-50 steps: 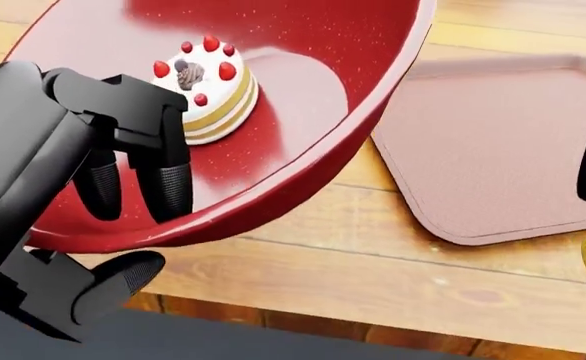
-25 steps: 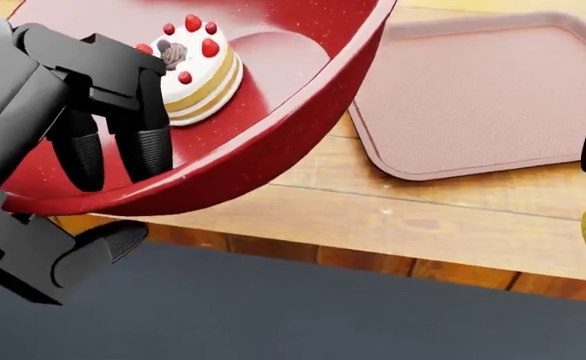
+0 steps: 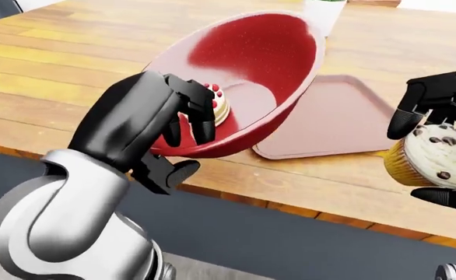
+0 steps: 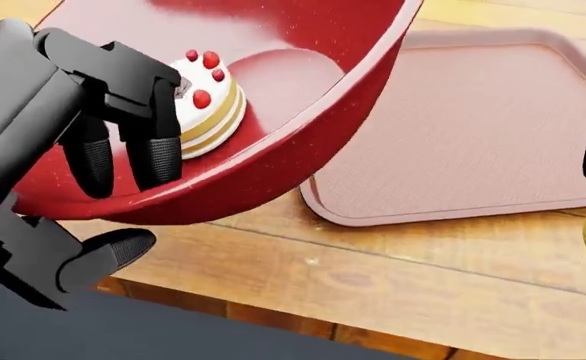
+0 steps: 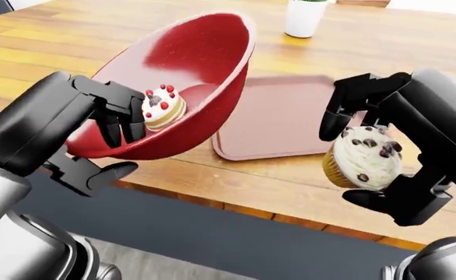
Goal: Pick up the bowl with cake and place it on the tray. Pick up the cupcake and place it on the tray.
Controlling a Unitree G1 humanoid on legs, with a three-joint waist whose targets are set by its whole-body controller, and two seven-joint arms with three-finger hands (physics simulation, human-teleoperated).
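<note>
My left robot hand (image 5: 107, 125) pinches the tilted bowl's (image 5: 183, 52) rim, cake (image 5: 163, 107) sliding low; right robot hand (image 5: 368, 169) clamps the cupcake (image 5: 362, 156), tray (image 5: 278, 116) at twelve o'clock

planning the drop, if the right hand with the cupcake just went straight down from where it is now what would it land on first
Probably the wooden table near its edge, not the tray. In the right-eye view the right hand, closed on the cupcake, sits to the tray's right and lower; depth is unclear, so this is a guess.
</note>
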